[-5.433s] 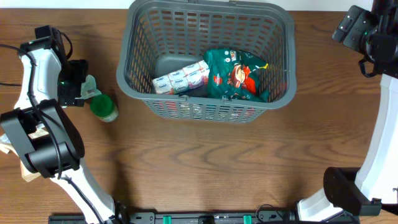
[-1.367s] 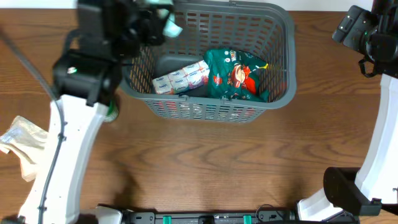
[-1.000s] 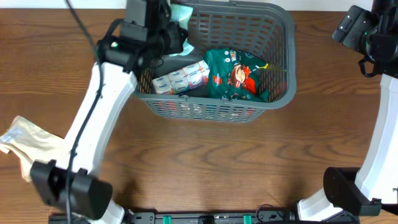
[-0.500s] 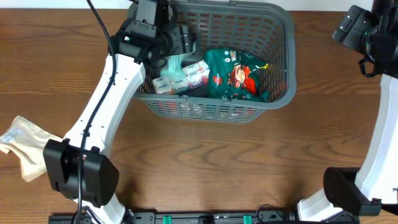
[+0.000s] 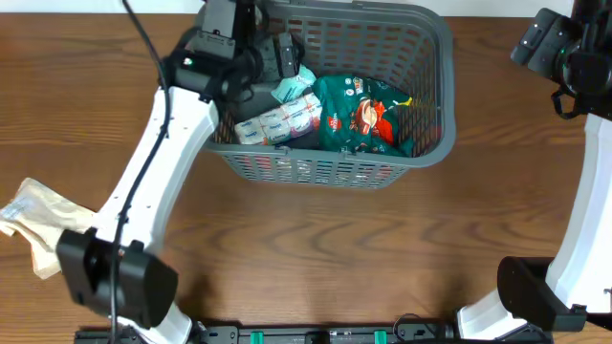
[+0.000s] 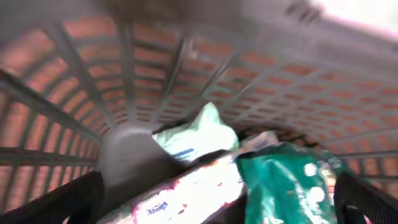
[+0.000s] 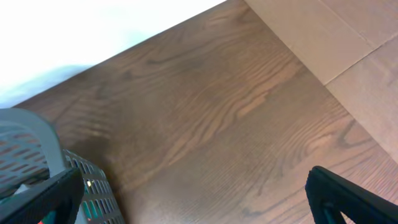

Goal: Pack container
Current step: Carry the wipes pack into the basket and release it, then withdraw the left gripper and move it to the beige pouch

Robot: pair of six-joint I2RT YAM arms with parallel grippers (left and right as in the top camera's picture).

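The dark-grey slotted container point(image 5: 435, 43) stands at the table's far middle. Inside lie a white tissue pack point(image 5: 277, 120), a green snack bag point(image 5: 363, 115) and a pale green packet point(image 5: 292, 86) lying just behind the tissue pack. My left gripper point(image 5: 284, 55) hangs open over the container's left part, just above the packet and apart from it. In the left wrist view the packet point(image 6: 196, 134), the tissue pack point(image 6: 186, 190) and the snack bag point(image 6: 286, 186) lie below the spread, empty fingers point(image 6: 211, 208). My right gripper point(image 5: 550, 43) is open and empty, off to the container's right.
A crumpled beige paper bag point(image 5: 38, 225) lies at the table's left edge. The right wrist view shows the container's corner point(image 7: 37, 140) and bare wood between the fingers point(image 7: 193, 205).
My left arm carried the pale green packet over the container's left rim and let it go; it now lies just behind the tissue pack. The right arm has not moved.
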